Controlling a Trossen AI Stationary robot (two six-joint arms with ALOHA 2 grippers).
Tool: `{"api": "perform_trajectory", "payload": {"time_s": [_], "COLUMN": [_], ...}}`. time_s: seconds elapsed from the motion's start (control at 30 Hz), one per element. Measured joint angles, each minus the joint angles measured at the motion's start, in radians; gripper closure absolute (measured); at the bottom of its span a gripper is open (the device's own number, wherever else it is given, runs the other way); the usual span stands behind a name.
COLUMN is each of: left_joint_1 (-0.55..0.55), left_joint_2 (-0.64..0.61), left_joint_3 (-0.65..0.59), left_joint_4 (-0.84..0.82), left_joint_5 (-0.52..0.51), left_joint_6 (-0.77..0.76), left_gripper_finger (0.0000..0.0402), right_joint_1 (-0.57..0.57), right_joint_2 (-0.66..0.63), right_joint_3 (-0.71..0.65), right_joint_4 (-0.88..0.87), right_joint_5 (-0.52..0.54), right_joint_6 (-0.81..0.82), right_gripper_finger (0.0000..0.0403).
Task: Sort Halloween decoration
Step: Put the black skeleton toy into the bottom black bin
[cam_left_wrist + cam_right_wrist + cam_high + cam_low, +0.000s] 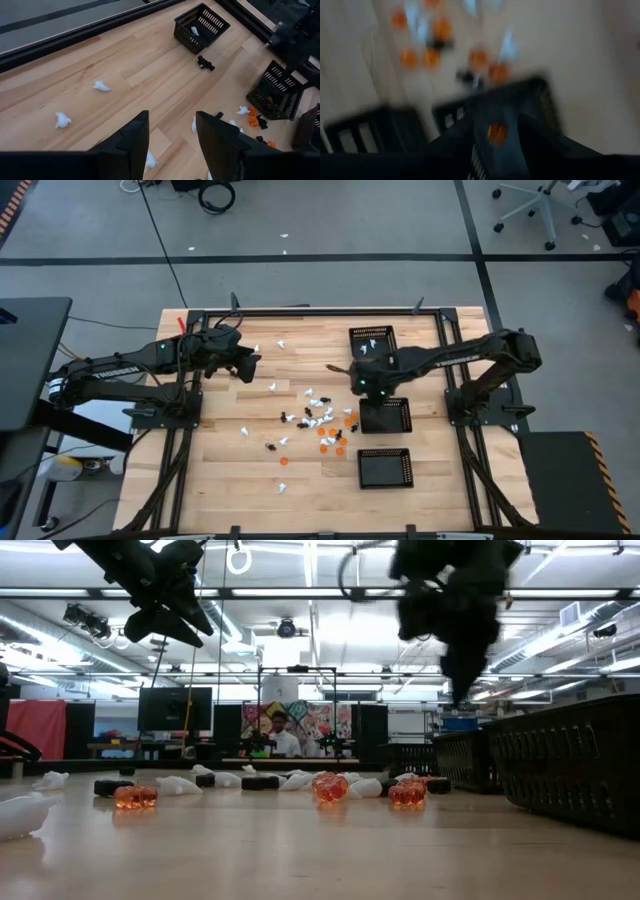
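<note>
- The high view is evenly lit and sharp; the table (230,480) is bright, and shadows under the arms are soft and short.
- The low view looks into rows of ceiling lights (300,595) — they glare white, so both arms show as dark silhouettes against them. The near tabletop is out of focus; the orange figures (330,786) glow as light passes through them.
- The left wrist view is clear, with soft shadows beside the fingers (131,145) and a pale sheen on the wood.
- The right wrist view is heavily smeared by motion — trays (385,127) and figures are only blurred blotches.
</note>
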Motion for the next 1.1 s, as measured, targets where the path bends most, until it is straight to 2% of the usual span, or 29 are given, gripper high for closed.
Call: {"api": "perform_trajectory", "payload": {"time_s": [0.1,0.4,0.57,0.77,0.93,1.1], "left_joint_1": [0.000,0.000,-0.001,-0.001,-0.001,-0.001], "left_joint_2": [0.000,0.000,0.000,-0.003,-0.003,-0.003], "left_joint_3": [0.000,0.000,0.000,0.000,0.000,0.000], "left_joint_4": [-0.001,-0.003,-0.007,-0.101,-0.180,-0.193], "left_joint_5": [0.000,0.000,0.000,0.055,0.088,0.089], "left_joint_6": [0.000,0.000,-0.003,-0.035,-0.059,-0.076], "left_gripper_finger": [0.0230,0.0230,0.0230,0.0230,0.0230,0.0230], "right_joint_1": [-0.013,-0.056,-0.093,-0.121,-0.124,-0.121], "right_joint_2": [0.052,0.365,0.445,0.460,0.473,0.523], "right_joint_3": [0.088,0.308,0.319,0.301,0.297,0.296], "right_joint_4": [0.016,0.094,0.183,0.283,0.287,0.286], "right_joint_5": [0.035,0.063,0.037,0.013,0.007,-0.020], "right_joint_6": [-0.040,-0.237,-0.279,-0.327,-0.361,-0.362], "right_gripper_finger": [0.0246,0.0246,0.0243,0.0241,0.0241,0.0241]}}
